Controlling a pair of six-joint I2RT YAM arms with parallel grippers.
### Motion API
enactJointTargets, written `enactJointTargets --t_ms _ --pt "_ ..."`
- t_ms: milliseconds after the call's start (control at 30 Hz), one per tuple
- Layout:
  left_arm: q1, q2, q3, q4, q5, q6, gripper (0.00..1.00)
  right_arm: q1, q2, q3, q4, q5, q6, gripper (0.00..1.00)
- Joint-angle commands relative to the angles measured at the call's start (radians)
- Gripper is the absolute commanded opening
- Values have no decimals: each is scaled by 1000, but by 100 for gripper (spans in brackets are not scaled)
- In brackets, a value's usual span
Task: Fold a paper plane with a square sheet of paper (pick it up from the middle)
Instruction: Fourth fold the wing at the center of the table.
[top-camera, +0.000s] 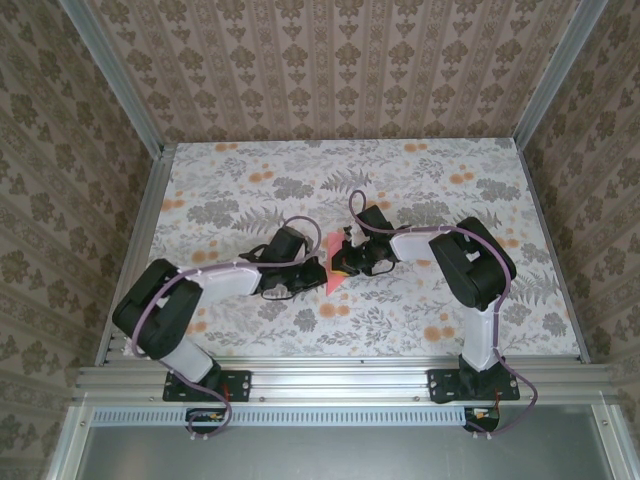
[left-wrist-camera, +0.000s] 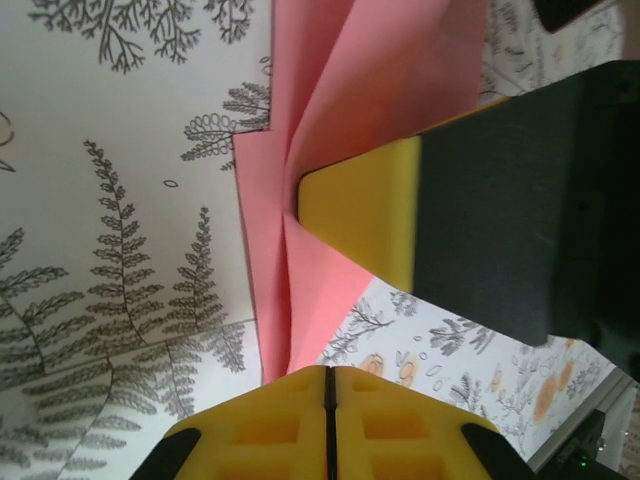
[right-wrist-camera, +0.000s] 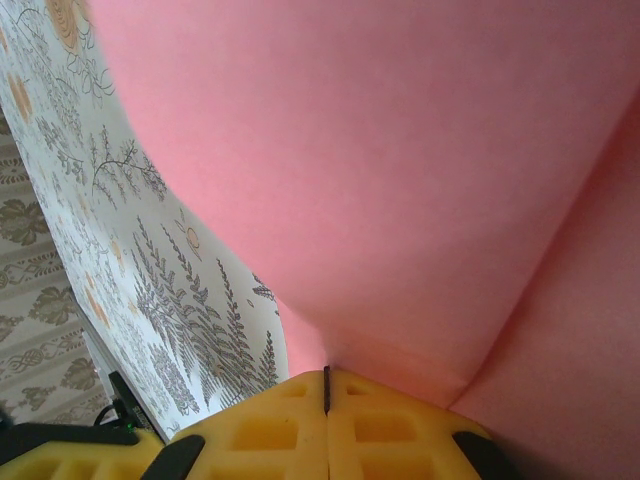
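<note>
Still closing its jaws, the left gripper (left-wrist-camera: 327, 385) seems about to pinch the lower point of the square sheet of paper (left-wrist-camera: 340, 90), which disappears just behind its yellow tips. The right gripper (right-wrist-camera: 326, 385) is closed, and its tip is pressed into the fold of the sheet; if it clamps a layer there, I cannot tell. Both grippers meet near the middle of the desk (top-camera: 420, 180), and the sheet stands between them, partly lifted from the desk surface. The sheet is not a flat square now: it has a centre crease and overlapping layers that run to a point. I judge the first folds as done. A narrow dart with wings is not yet visible, so the later folds and the pressing of the creases remain.
</note>
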Motion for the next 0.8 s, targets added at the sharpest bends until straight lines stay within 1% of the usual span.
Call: enactJointTargets --t_ms 0,167,500,767 --pt "-4 40 56 36 25 11 9 -3 33 -3 -71 89 13 7" --pt "-9 100 81 51 40 11 9 -3 32 -2 -66 86 17 8" --pt "-29 193 98 13 30 10 7 -5 30 8 -74 83 15 7" --pt "-34 190 84 -81 -36 -1 5 -11 10 15 -84 80 6 8"
